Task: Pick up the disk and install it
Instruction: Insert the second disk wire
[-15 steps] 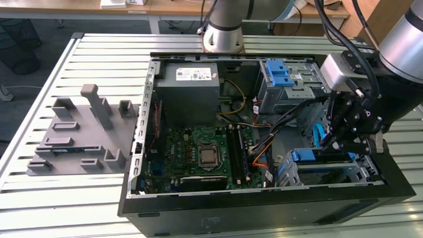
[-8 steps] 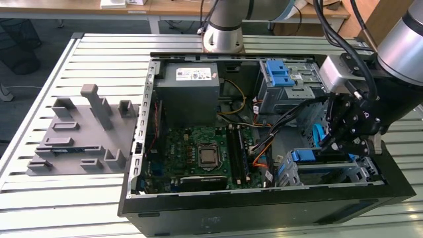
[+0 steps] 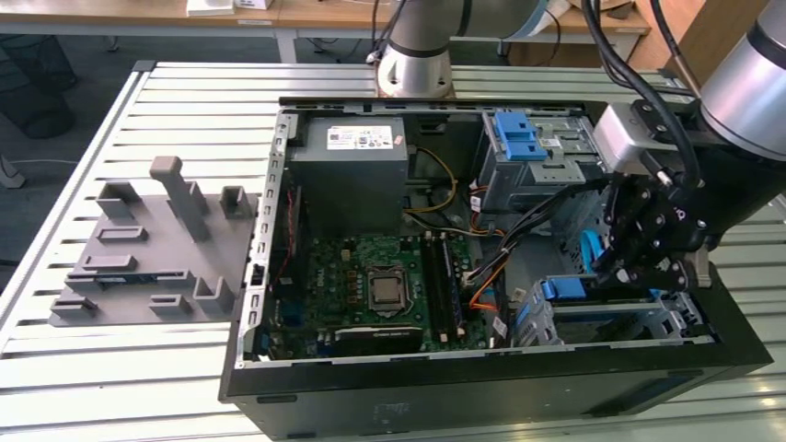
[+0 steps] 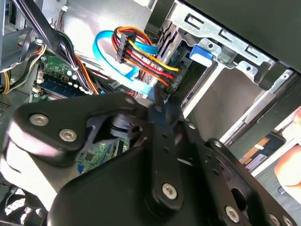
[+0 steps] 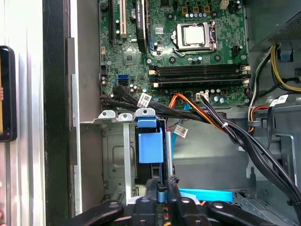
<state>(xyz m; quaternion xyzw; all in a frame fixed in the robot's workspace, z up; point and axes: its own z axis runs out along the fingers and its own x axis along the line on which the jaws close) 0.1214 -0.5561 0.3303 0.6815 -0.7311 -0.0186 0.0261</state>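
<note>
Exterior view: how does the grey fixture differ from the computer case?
The grey fixture is a light flat plate with upright posts; the computer case is a black box, far bigger. The fixture sits at the exterior view's left, the case beside it rightward. Both rest on the slatted table.
</note>
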